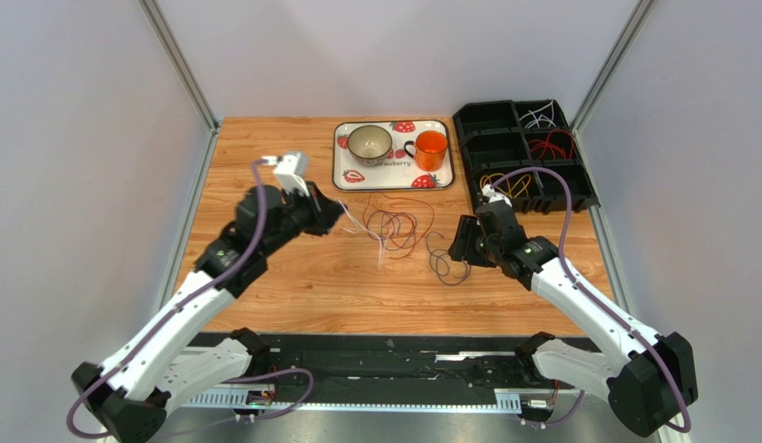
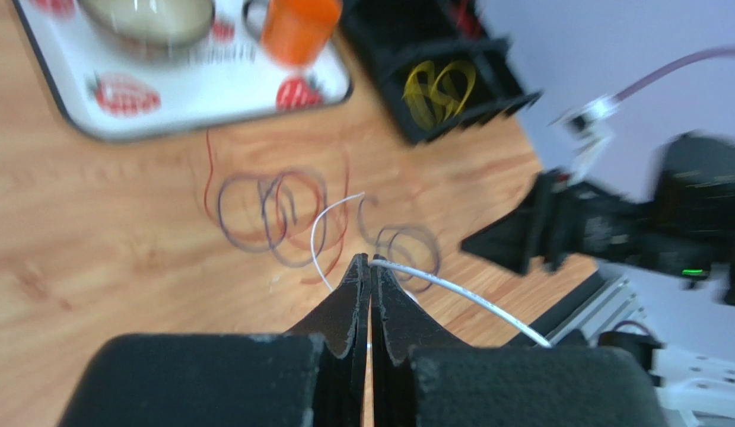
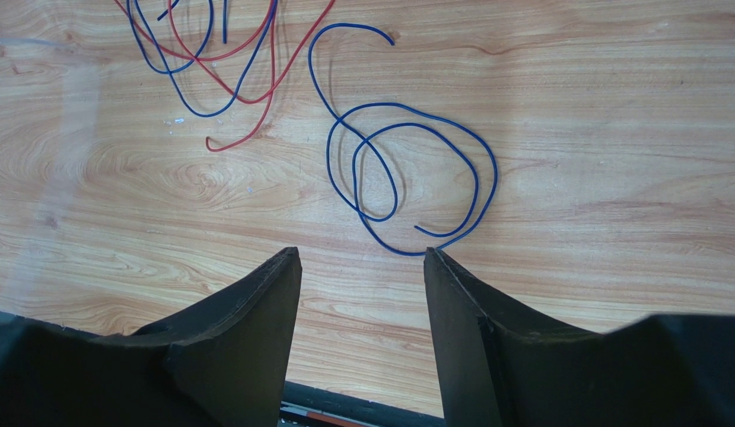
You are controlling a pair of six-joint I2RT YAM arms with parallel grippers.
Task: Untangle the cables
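A tangle of thin red and blue cables (image 1: 398, 226) lies on the wooden table, between the two arms. My left gripper (image 2: 371, 261) is shut on a white cable (image 2: 460, 292), lifted above the table; the cable curves off to both sides of the tips. In the top view the left gripper (image 1: 336, 218) sits at the tangle's left edge. A separate coiled blue cable (image 3: 415, 169) lies just ahead of my right gripper (image 3: 362, 253), which hovers open with nothing between its fingers. The red cable (image 3: 255, 102) crosses blue loops at the upper left of the right wrist view.
A strawberry-print tray (image 1: 343, 175) at the back holds a bowl (image 1: 370, 142) and an orange cup (image 1: 431, 149). A black compartment box (image 1: 469, 148) at the back right holds white, red and yellow wires. The table's near edge runs just below the right fingers.
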